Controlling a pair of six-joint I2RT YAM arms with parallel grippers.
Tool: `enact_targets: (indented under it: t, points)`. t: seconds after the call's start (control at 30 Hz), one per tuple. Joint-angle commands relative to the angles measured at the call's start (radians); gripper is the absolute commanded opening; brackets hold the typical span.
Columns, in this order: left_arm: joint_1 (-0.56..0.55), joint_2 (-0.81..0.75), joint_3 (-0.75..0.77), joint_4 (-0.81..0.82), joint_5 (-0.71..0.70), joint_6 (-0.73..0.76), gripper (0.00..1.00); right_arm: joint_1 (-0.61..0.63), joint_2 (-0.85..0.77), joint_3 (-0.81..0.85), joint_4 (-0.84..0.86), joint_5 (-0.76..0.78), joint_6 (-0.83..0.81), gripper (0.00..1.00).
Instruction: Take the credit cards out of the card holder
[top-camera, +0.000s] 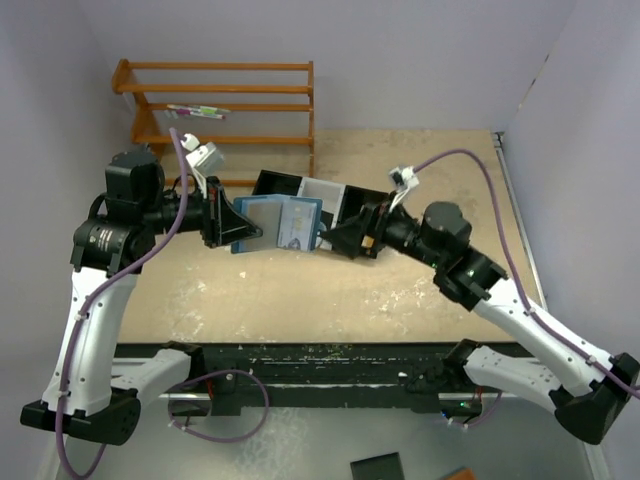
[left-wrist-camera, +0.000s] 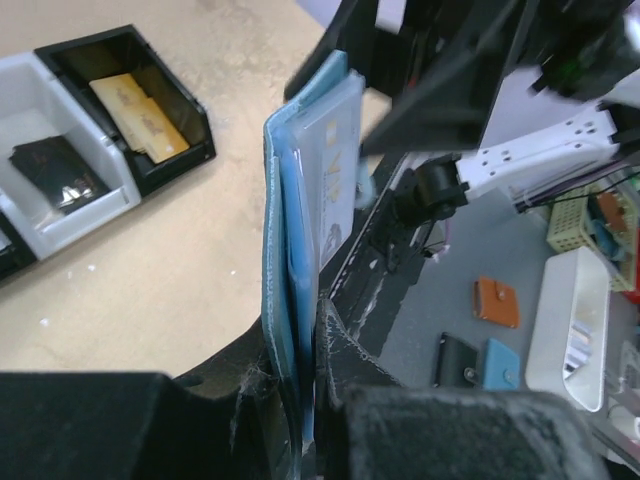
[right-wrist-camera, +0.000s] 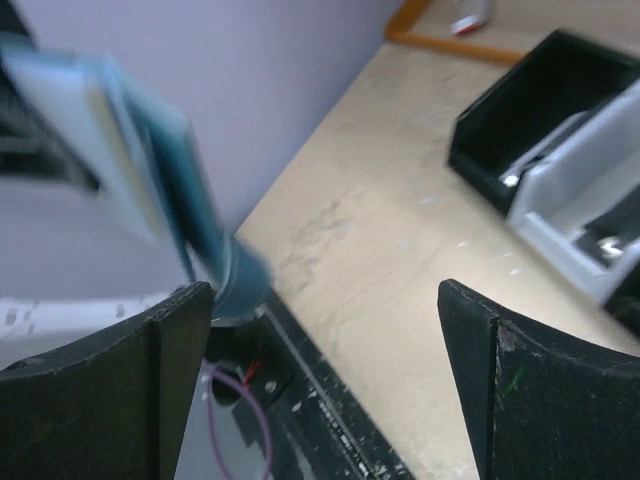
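Note:
The blue card holder (top-camera: 262, 222) hangs open above the table, and my left gripper (top-camera: 226, 222) is shut on its left edge. In the left wrist view the card holder (left-wrist-camera: 283, 250) stands edge-on between the fingers (left-wrist-camera: 350, 350), with a pale card (left-wrist-camera: 337, 150) still in its pocket. Two gold-tan credit cards (left-wrist-camera: 140, 115) lie in a black tray compartment. My right gripper (top-camera: 332, 238) sits just off the holder's right edge. In its own view the right gripper (right-wrist-camera: 325, 300) is wide open and empty, with the blurred card holder (right-wrist-camera: 160, 180) up to the left.
The black-and-white tray (top-camera: 300, 188) stands on the table just behind the holder; its white compartment (left-wrist-camera: 60, 215) holds a dark item. A wooden rack (top-camera: 225, 100) lines the back wall. Walls close in left and right.

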Motion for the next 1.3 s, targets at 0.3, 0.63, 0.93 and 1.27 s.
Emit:
enact_targets:
  t: [0.3, 0.63, 0.93, 1.27]
  points:
    - [0.003, 0.031, 0.066, 0.245, 0.161, -0.263, 0.0, 0.224, 0.016, -0.234, 0.795, -0.032, 0.112, 0.9]
    - [0.003, 0.016, 0.029, 0.27, 0.217, -0.282, 0.0, 0.235, 0.118, -0.145, 0.883, 0.033, 0.201, 0.24]
    - [0.003, 0.022, 0.093, -0.072, -0.107, 0.232, 0.71, 0.233, 0.009, -0.051, 0.392, -0.106, 0.068, 0.0]
    - [0.003, -0.022, 0.161, -0.315, -0.103, 0.609, 0.99, 0.234, 0.134, 0.228, -0.245, -0.279, -0.25, 0.0]
